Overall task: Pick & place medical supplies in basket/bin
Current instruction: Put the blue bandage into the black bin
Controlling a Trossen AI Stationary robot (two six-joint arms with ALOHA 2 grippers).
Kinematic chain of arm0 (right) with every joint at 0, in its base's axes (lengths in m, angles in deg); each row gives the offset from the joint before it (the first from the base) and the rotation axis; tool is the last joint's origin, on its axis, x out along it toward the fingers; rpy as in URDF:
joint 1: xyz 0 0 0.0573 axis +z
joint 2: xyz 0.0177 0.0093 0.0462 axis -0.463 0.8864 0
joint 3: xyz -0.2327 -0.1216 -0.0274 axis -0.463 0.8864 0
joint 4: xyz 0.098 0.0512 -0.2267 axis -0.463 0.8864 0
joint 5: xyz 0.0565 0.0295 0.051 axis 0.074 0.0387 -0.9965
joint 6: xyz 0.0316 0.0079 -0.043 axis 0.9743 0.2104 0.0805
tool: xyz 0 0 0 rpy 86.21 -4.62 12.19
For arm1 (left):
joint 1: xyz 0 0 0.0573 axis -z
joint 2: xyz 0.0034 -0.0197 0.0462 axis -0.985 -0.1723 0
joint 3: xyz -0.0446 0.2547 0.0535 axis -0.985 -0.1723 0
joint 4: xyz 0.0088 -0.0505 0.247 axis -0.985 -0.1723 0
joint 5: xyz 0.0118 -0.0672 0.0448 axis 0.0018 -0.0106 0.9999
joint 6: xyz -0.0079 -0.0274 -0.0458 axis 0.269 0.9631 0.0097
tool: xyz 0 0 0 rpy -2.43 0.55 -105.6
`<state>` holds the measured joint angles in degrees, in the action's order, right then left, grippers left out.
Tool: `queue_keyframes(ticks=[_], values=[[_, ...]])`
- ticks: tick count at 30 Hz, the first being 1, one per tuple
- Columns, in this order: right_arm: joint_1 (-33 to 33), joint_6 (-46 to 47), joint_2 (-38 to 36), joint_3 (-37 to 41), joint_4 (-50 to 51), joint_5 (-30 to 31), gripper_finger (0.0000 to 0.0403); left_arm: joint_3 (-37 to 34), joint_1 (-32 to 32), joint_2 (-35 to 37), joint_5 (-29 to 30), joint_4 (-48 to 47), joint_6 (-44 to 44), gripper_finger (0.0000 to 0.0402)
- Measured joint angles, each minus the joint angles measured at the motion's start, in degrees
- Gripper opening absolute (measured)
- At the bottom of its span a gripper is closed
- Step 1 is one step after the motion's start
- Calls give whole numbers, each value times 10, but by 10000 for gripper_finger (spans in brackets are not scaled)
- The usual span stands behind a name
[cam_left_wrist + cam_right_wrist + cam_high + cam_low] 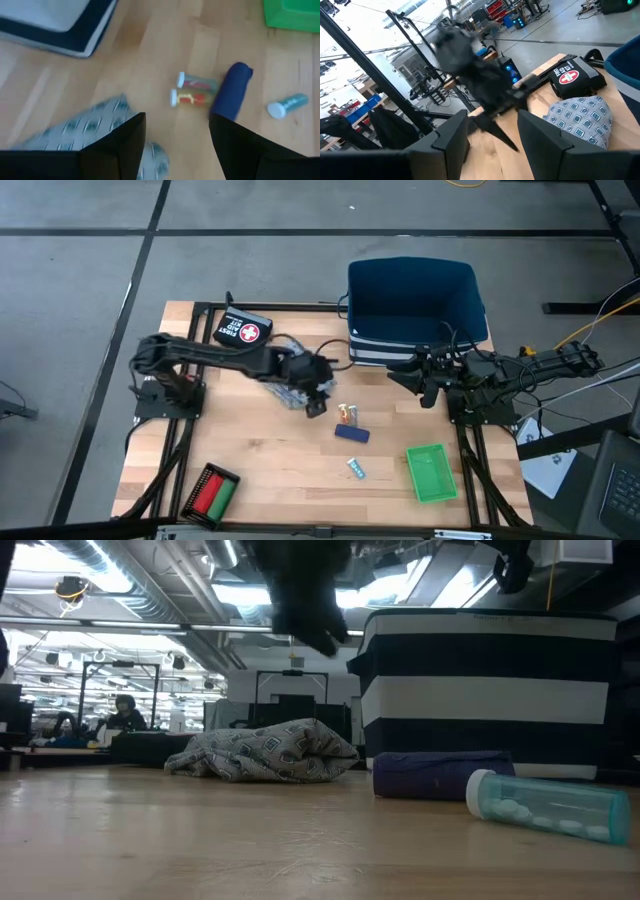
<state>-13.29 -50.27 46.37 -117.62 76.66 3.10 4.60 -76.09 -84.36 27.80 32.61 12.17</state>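
My left gripper (316, 402) is open and hangs above the table, just right of the grey-blue patterned cloth (288, 385), which lies bunched on the wood. In the left wrist view the gripper (176, 120) has the cloth (85, 132) beside one finger. Ahead of it lie two small clear vials (192, 91), a dark blue roll (231, 92) and a teal-white tube (287, 105). A red and a green piece (212, 492) sit in a black tray. My right gripper (425, 390) is open and waits in front of the basket (415, 305); in its own view it (492, 117) holds nothing.
The blue basket with striped sides (490, 690) stands at the far edge, right of centre. A green bin (432, 472) sits near the right front corner. A black first-aid kit (243, 330) lies at the far left. Bare wood lies between the tray and the tube (356, 469).
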Motion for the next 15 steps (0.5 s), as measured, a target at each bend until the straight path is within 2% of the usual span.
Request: queue_keyframes(ticks=[3, 9, 15], values=[[0, -5, 0, 0, 0, 0, 176, 16, -12, -46, -36, 28, -42, 216], [0, -3, 0, 0, 0, -8, 176, 102, -4, -137, -107, 30, -113, 216], [0, 9, 0, 0, 4, -16, 176, 177, 16, -200, -141, 20, -145, 216]])
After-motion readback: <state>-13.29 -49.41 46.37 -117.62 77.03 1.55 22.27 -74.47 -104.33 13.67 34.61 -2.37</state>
